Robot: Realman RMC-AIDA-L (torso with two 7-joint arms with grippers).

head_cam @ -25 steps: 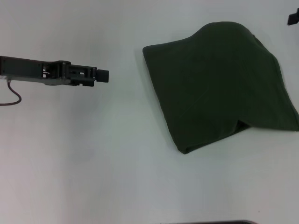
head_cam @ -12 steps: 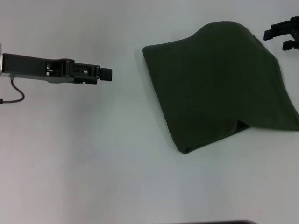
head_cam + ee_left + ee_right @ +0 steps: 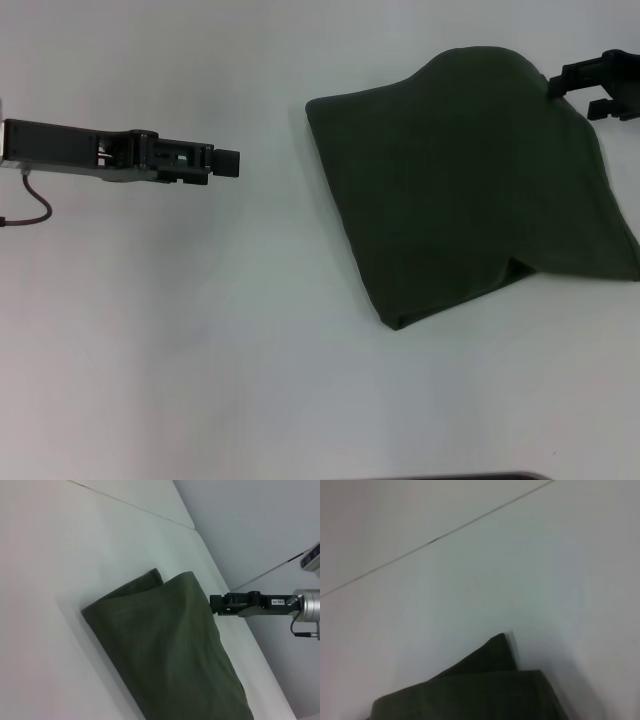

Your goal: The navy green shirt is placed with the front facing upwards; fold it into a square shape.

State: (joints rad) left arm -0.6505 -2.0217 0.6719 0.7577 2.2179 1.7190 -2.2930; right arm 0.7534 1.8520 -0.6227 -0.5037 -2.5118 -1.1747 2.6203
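The shirt (image 3: 465,185) lies folded into a rough bundle on the white table (image 3: 200,350), toward the right. The right gripper (image 3: 566,87) reaches its far right edge with its fingers apart. The left gripper (image 3: 228,163) hovers well left, prongs apart. Lettering and collar are hidden.

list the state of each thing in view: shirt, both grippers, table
navy green shirt: folded into a rough bundle, lying on the table, not square
left gripper: over bare table, apart from the shirt
right gripper: open, at the shirt's far right edge
table: white, bears the shirt
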